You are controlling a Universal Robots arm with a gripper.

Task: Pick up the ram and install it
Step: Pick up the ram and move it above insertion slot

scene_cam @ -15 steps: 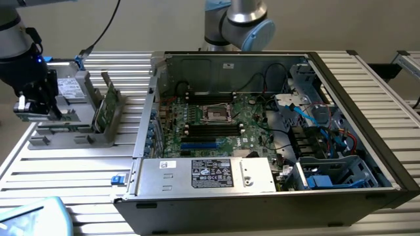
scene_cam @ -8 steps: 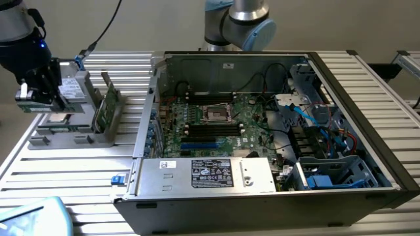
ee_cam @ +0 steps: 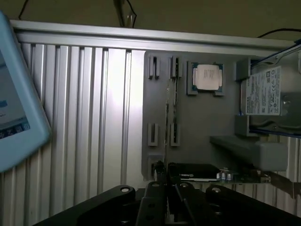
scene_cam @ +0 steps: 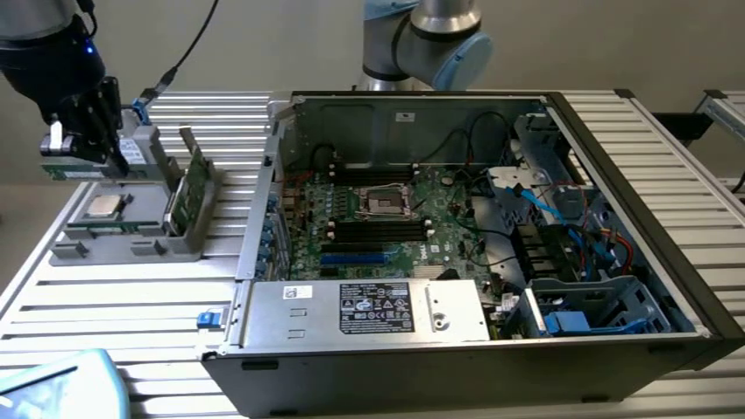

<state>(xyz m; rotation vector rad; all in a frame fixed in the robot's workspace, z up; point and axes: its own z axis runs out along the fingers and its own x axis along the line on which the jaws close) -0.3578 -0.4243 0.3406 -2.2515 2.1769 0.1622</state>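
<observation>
— So, where is the ram (scene_cam: 70,171)?
— In the gripper (scene_cam: 82,161), which is closed down on it and pinches the thin stick. That is at the exterior view's far left, over the end of the grey holder (scene_cam: 105,251). The stick lies level. Whether it touches the holder cannot be told.
— And from the wrist?
— There the ram (ee_cam: 167,122) shows edge-on, a thin line running out from the gripper (ee_cam: 167,197) across the grey holder (ee_cam: 197,117), between its small slotted posts (ee_cam: 175,134).
— What else sits on that holder?
— A square silver processor chip (scene_cam: 105,207) lies flat in its pocket. A wider green circuit board (scene_cam: 187,188) stands on edge just beside it, on the case's side. A hard drive (ee_cam: 268,94) with a white label sits at one end.
— The computer?
— The open case (scene_cam: 466,380) lies on the slatted metal surface (scene_cam: 117,305), to the exterior view's right of the holder. Its motherboard (scene_cam: 402,214) faces up, with black memory slots (scene_cam: 372,231) near the middle. A silver power supply (scene_cam: 372,307) runs along the near edge.
</observation>
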